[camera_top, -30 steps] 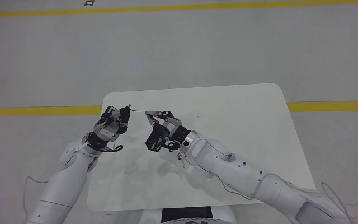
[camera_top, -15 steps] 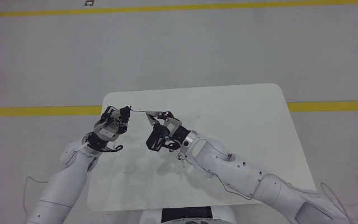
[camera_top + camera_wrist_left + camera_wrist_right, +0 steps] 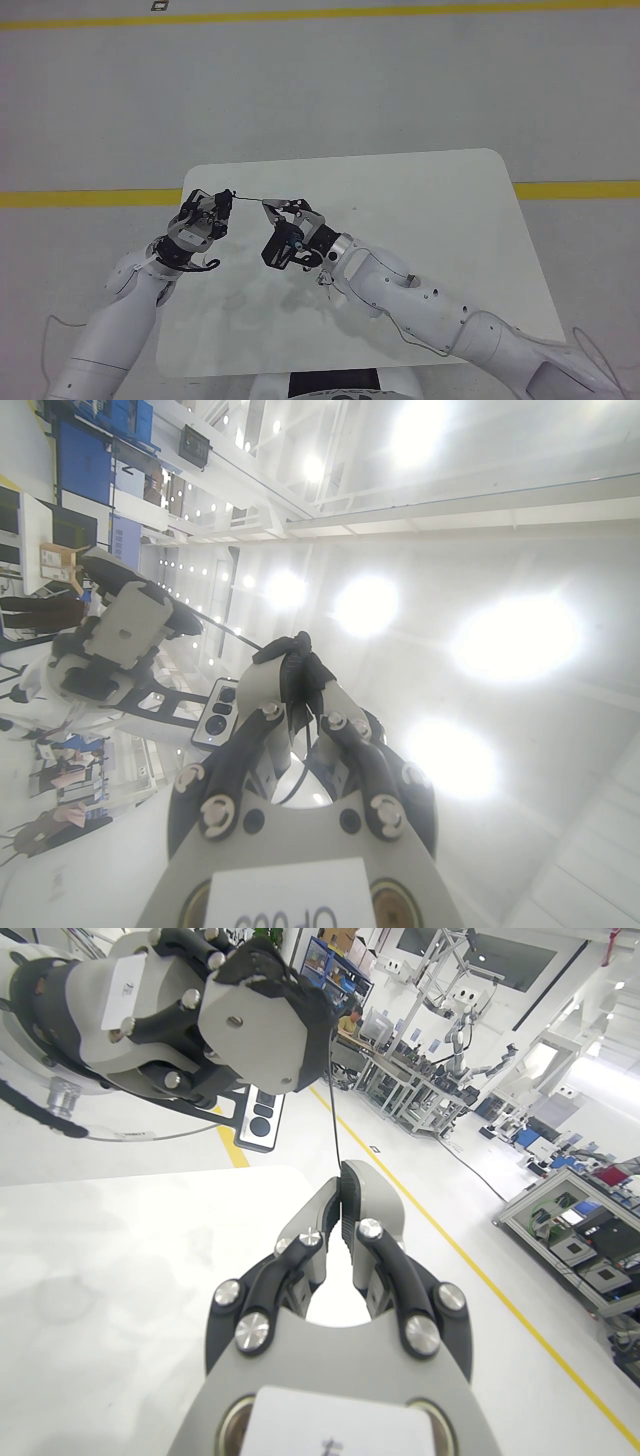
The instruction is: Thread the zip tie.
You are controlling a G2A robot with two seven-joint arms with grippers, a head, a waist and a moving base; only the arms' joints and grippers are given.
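You have the tie (image 3: 247, 198) strung between both grippers.
Left gripper (image 3: 300, 650) and right gripper (image 3: 341, 1180) each pinch one end tight; its length runs side to side above the table (image 3: 430, 200).

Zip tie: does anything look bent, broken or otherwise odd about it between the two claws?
Nothing stands out. The thin black plastic zip tie runs straight, without kink or break, from the left claw to the right claw. Both claws are shut on it, above the white rounded table.
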